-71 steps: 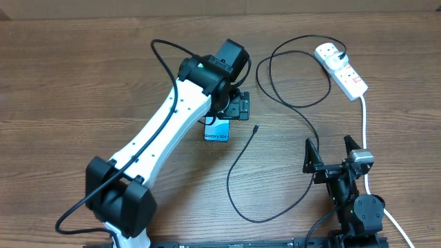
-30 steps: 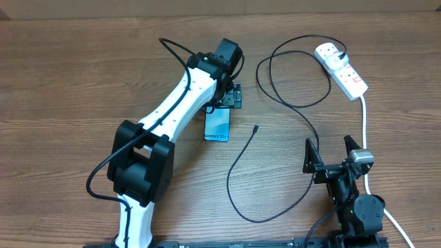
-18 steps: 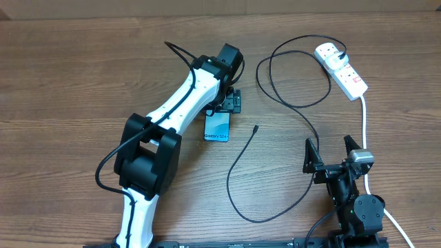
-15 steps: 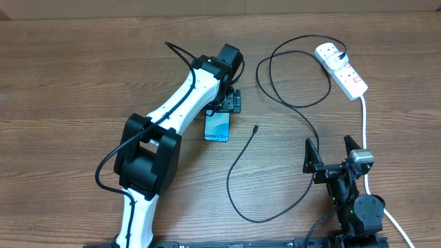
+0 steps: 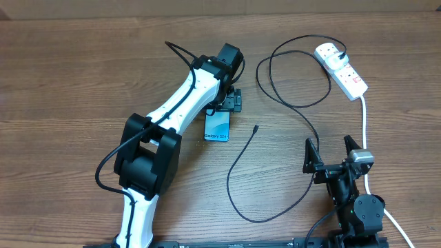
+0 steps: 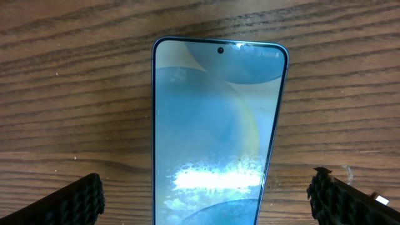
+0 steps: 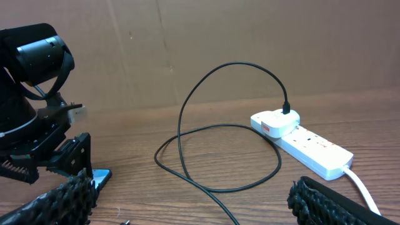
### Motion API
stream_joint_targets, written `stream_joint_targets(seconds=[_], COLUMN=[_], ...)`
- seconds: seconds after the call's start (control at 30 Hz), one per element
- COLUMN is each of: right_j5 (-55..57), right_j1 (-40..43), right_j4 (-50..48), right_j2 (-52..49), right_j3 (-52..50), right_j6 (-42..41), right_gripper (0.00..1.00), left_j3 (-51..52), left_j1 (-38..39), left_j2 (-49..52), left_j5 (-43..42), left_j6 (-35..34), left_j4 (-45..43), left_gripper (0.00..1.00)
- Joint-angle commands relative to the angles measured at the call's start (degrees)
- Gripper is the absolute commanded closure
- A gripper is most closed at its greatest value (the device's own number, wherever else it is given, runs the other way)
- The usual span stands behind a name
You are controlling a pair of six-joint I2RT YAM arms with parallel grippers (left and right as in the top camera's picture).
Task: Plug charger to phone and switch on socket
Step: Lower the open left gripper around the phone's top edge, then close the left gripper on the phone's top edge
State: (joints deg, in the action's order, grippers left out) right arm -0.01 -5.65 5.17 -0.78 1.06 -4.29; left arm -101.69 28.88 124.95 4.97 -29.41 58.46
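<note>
The phone (image 5: 217,126) lies flat on the bench (image 5: 69,83), its long axis pointing away from the robot. The left hand (image 5: 231,103) hovers over its far end, spread and empty. The connector (image 5: 255,128) lies just right of the phone. The right hand (image 5: 329,148), also spread, is well apart.

Even light; glare on phone (image 6: 215,131)

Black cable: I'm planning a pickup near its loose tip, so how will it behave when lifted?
Probably floppy: the black cable lies in loose curves on the table, so its tip would likely droop and swing once lifted. Likely light, being so thin. Pulling far may drag the white extension block, since the other end is plugged into it.
</note>
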Motion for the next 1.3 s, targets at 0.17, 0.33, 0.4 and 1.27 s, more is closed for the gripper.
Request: stream_joint_targets(seconds=[0.17,0.33,0.4,1.27], right_j5=[-0.04,-0.04,-0.04,-0.04], right_j1=[0.26,0.26,0.26,0.26], right_j4=[-0.35,-0.35,-0.35,-0.35], right_j2=[0.59,0.59,0.59,0.59], right_j3=[-0.61,-0.61,-0.61,-0.61], right_j6=[-0.13,-0.15,-0.15,-0.13], right_gripper=[0.0,0.0,0.0,0.0], left_j3=[-0.79,-0.79,-0.79,-0.68], left_j1=[0.24,0.24,0.24,-0.09], left_j2=[0.96,0.96,0.96,1.09], left_j5=[-0.09,-0.11,-0.11,-0.57], left_j6=[2.58,2.58,2.58,2.45], left_j4=[-1.18,-1.44,-1.57,-2.25], left_gripper=[0.0,0.0,0.0,0.0])
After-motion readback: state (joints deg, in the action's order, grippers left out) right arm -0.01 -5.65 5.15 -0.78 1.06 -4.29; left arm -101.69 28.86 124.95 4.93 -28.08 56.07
